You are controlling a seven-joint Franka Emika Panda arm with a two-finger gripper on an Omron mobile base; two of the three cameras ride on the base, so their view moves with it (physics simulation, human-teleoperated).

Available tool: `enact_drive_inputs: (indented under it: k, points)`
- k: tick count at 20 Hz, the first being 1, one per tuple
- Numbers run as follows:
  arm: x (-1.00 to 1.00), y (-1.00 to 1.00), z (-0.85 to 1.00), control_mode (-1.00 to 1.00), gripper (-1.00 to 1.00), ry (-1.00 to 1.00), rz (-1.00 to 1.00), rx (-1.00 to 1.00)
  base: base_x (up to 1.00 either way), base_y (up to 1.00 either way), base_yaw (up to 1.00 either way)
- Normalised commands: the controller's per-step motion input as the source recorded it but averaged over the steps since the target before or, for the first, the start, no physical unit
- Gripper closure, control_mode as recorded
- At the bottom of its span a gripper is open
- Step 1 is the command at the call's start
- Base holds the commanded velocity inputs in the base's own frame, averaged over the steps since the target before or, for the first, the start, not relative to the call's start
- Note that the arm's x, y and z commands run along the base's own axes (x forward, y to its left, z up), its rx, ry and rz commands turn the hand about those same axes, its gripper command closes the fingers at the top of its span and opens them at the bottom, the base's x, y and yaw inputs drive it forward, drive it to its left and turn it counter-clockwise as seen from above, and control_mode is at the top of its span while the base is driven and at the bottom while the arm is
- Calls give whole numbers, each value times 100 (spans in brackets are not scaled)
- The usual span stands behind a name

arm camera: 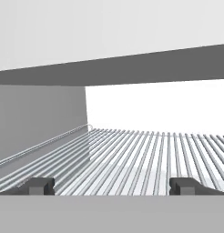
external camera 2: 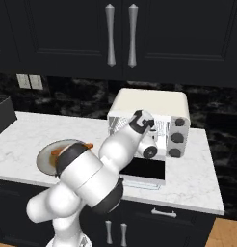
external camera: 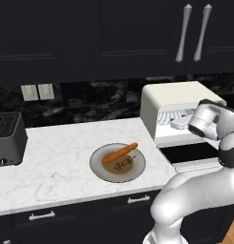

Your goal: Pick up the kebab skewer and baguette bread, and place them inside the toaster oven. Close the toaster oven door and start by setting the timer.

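The orange-brown baguette bread (external camera: 120, 152) and the short kebab skewer (external camera: 123, 164) lie side by side on a round plate (external camera: 97, 167) on the marble counter. To their right stands the cream toaster oven (external camera: 173, 95), its dark glass door (external camera: 192, 153) folded down flat and open. My gripper (arm camera: 112, 185) is at the oven's mouth, open, with nothing between its fingers (arm camera: 38, 185). In the hand view the wire rack (arm camera: 145, 154) stretches ahead, bare. The oven's knobs (external camera 2: 178, 137) run down its right side.
A dark grey slot toaster (external camera: 7, 138) sits at the counter's left end. Dark upper cabinets with long handles (external camera: 184, 33) hang above the oven. My arm's elbow (external camera 2: 86, 178) covers most of the plate (external camera 2: 43, 159) in the right base view.
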Motion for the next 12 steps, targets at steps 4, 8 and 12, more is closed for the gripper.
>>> enact_drive_inputs:
  k: [4, 8, 12]
  points:
    - [0, -31, -50, -100, -100, 6, 0, -3, 0, 0, 0]
    - [0, -26, -50, -100, -100, 6, 0, 0, 0, 0, 0]
    - [-36, -19, -88, -100, -100, 4, 0, -2, 0, 0, 0]
